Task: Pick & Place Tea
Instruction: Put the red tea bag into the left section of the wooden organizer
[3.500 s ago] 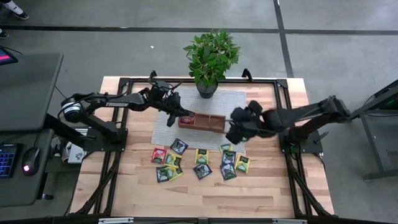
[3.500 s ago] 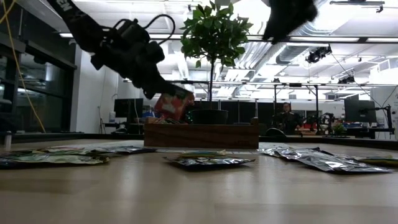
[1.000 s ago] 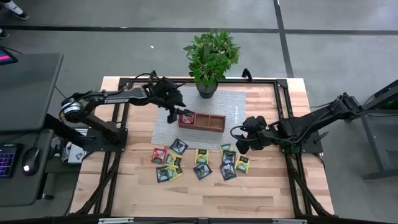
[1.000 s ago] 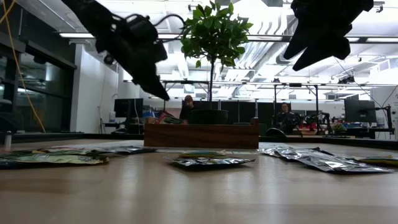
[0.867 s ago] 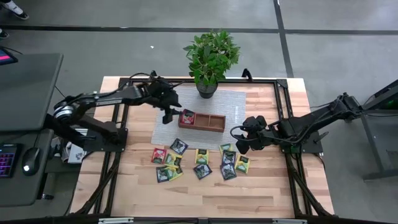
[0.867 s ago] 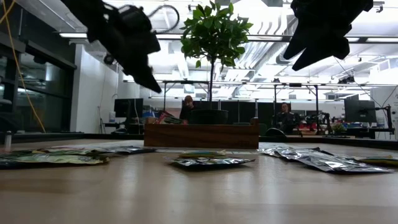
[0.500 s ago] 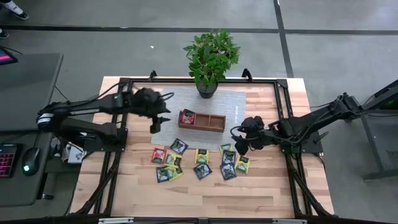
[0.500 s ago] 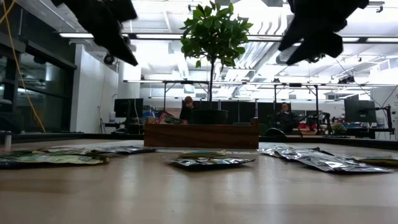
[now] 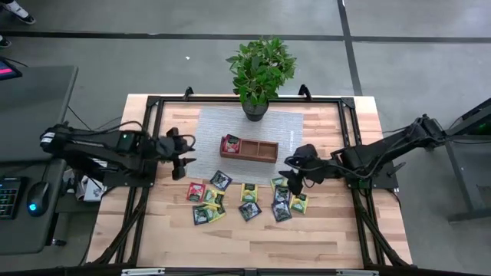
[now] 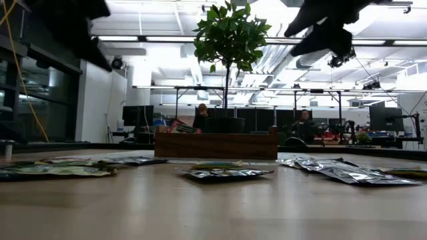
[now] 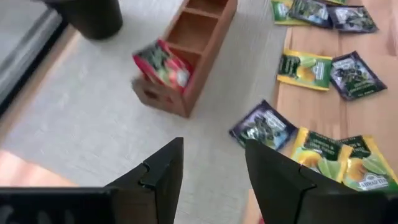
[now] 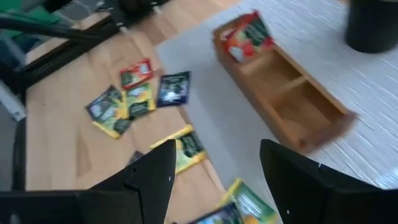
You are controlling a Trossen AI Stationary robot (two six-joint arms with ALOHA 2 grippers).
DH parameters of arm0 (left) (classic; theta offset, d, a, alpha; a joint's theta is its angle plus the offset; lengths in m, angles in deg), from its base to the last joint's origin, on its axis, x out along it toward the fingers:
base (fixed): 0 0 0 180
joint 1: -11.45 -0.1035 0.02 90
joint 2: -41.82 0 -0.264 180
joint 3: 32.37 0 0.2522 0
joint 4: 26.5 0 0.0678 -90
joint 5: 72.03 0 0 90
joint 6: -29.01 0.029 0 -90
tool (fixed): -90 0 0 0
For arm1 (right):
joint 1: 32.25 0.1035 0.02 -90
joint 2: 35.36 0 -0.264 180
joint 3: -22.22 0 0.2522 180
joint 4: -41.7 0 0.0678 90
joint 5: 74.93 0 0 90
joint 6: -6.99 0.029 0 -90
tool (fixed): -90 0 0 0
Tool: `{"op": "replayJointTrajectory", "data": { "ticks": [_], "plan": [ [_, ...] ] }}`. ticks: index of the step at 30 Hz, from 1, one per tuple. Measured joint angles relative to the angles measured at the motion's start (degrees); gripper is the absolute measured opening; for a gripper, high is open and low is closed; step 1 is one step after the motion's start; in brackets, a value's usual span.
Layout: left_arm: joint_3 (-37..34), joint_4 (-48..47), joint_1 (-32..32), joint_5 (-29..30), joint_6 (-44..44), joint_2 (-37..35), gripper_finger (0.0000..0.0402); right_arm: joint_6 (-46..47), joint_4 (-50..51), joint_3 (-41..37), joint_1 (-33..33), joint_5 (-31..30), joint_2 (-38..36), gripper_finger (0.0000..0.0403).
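My left gripper (image 9: 181, 159) is hovering over the left edge of the grey mat (image 9: 207, 146), jaws spread and holding nothing, well left of the wooden tray (image 9: 249, 149). From my left wrist I am seeing the tray (image 11: 186, 46) ahead with one red sachet (image 11: 161, 62) standing tilted in its end compartment, the other two compartments showing bare wood. In the high view that red sachet (image 9: 229, 144) is sitting in the tray's leftmost compartment. Near of the tray, the loose tea sachets (image 9: 247, 199) are lying flat on the wooden table (image 9: 153, 230) in a scattered row: a red one (image 9: 196, 191) at the left end, dark and yellow-green ones overlapping beside it, more toward the right end. Far of the tray, the potted plant (image 9: 261, 73) is standing at the mat's far edge. My right gripper (image 9: 294, 173) is hanging above the right end of the sachet row, just right of the tray, jaws spread wide and pinching nothing.
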Motion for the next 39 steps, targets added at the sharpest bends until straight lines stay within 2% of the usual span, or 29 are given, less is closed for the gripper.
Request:
{"op": "replayJointTrajectory", "data": {
  "ticks": [6,11,13,20,24,29,34,39],
  "plan": [
    [-5.9,1.9,8.1,3.1,-10.8,-2.7,0.017,-4.0,-11.0,0.0,0.0,1.6,6.0,0.0207],
    [-7.5,2.1,14.6,7.0,-16.7,-2.6,0.017,-6.2,-19.2,0.1,-0.1,2.5,11.4,0.02],
    [-8.0,2.0,16.9,8.6,-18.6,-2.6,0.017,-7.5,-19.6,1.7,-0.6,3.5,13.7,0.02],
    [-10.1,0.9,23.5,12.2,-27.2,-2.6,0.017,-15.9,-19.7,11.6,-4.8,8.0,22.7,0.02],
    [-11.7,0.0,26.8,13.1,-33.2,-2.6,0.017,-20.7,-19.8,18.4,-7.6,12.9,28.5,0.02],
    [-12.1,-7.0,31.6,15.2,-42.7,-2.6,0.017,-24.6,-19.8,26.4,-10.3,19.5,35.8,0.02],
    [-12.1,-12.9,36.1,16.9,-50.7,-2.6,0.017,-26.9,-19.6,33.7,-11.2,20.9,42.7,0.0197],
    [-12.1,-13.1,38.4,19.6,-53.1,-2.6,0.017,-28.5,-19.8,39.6,-11.4,21.1,48.7,0.0196]
  ]
}}
